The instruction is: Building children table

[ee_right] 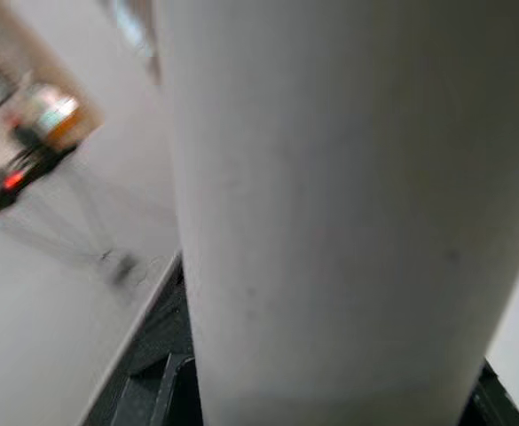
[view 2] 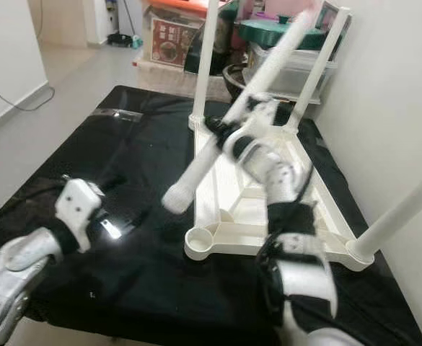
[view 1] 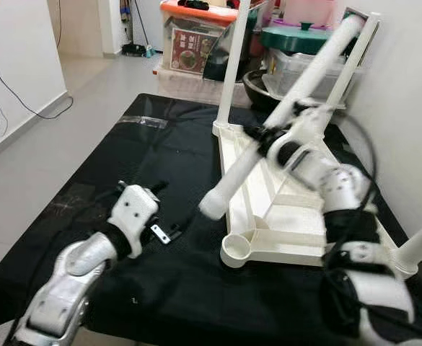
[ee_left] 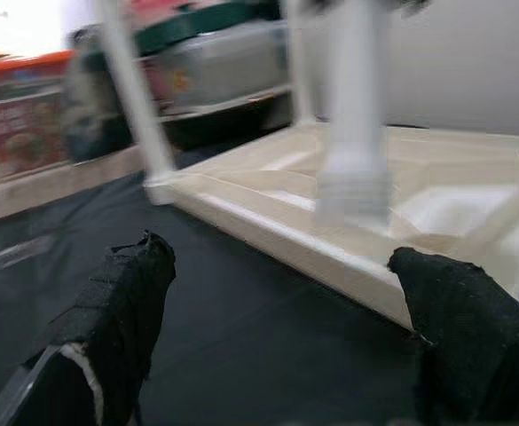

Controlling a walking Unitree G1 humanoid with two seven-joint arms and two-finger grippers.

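Note:
A white children's table top point(view 1: 283, 209) lies upside down on a black mat point(view 1: 124, 144). Two white legs stand in its far corners point(view 1: 232, 65), and a third leg point(view 1: 420, 249) stands at the near right. The near left corner socket point(view 1: 237, 249) holds nothing. My right gripper point(view 1: 265, 137) is shut on a loose white leg point(view 1: 297, 94), held tilted over the table top with its lower end point(view 1: 214, 204) above the socket side. That leg point(ee_right: 330, 222) looms close in the right wrist view. My left gripper point(view 1: 169, 210) hovers open over the mat, left of the socket, fingers point(ee_left: 126, 302) wide apart.
Plastic storage boxes point(view 1: 196, 36), a green lidded pot point(view 1: 301, 36) and a dark bowl point(view 1: 257, 86) crowd the back edge. A white wall point(view 1: 405, 86) runs close along the right. Bare floor point(view 1: 30, 158) with a cable point(view 1: 23, 101) lies left of the mat.

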